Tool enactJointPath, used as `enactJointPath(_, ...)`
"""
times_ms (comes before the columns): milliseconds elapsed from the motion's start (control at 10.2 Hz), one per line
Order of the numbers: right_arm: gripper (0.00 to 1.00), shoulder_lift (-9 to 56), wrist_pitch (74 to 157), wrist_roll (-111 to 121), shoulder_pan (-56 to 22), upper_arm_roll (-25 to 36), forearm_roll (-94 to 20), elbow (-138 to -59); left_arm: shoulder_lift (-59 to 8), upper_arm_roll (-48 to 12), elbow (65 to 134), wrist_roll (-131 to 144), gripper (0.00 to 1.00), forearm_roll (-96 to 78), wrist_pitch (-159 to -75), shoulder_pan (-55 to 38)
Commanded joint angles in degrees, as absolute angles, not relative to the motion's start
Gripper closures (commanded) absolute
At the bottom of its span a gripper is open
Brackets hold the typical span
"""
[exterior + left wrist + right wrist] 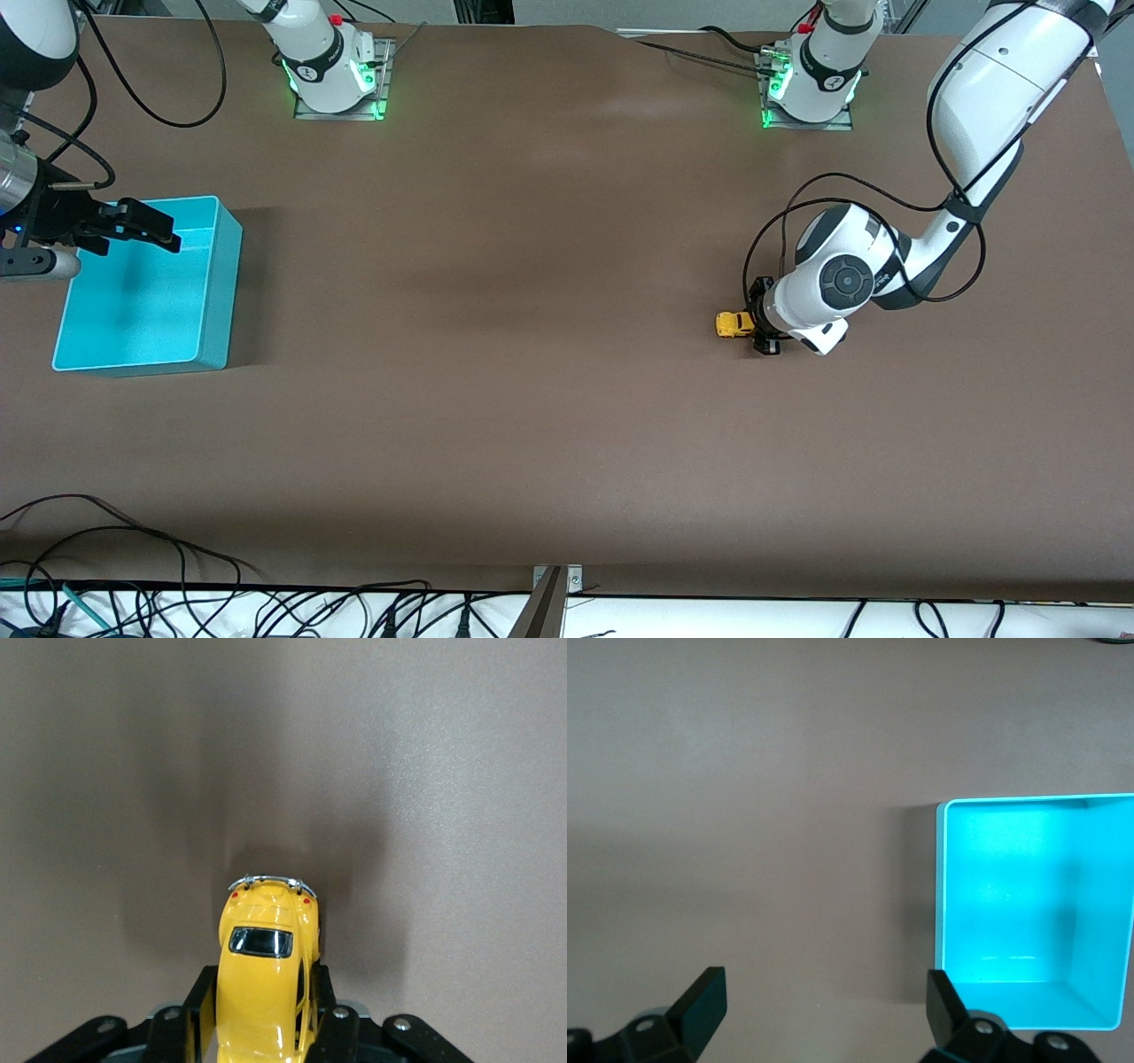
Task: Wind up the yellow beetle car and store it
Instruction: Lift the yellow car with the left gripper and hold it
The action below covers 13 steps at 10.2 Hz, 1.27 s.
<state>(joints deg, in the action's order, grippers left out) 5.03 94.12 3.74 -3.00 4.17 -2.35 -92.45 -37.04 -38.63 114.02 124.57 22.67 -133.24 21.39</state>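
Note:
The yellow beetle car point(732, 324) sits low at the table surface toward the left arm's end. My left gripper point(764, 326) is shut on it, with one finger against each side of its body. In the left wrist view the car point(264, 961) points away from the camera, held between the black fingers point(198, 1010); its wheels are hidden. My right gripper point(156, 229) is open and empty, and waits over the edge of the teal bin point(213, 292). In the right wrist view the right gripper point(824, 1005) is wide open beside the bin point(941, 895).
The teal bin stands at the right arm's end of the table and holds nothing. Both arm bases point(332, 62) point(811, 75) stand on the table's edge farthest from the front camera. Cables point(133, 567) lie along the nearest edge.

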Motion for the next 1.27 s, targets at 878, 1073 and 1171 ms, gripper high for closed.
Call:
enactJointPath(878,0.00,5.10,94.13,4.92,-2.64,4.13,-3.52,-92.20,-39.37,-29.63,113.20,111.29,1.00,32.17,-132.19,28.92)
enactJointPath(1073,0.00,5.18,94.13,4.92,-2.64,4.22,-3.52,-92.20,-39.20,-28.57,113.12,109.17,1.00,33.13,-132.19,30.40)
enactJointPath(1171,0.00,5.10,94.13,4.83,-2.64,4.13,-3.52,-92.20,-39.20,-28.56,113.03,108.12,1.00,33.83,-132.27,31.11)
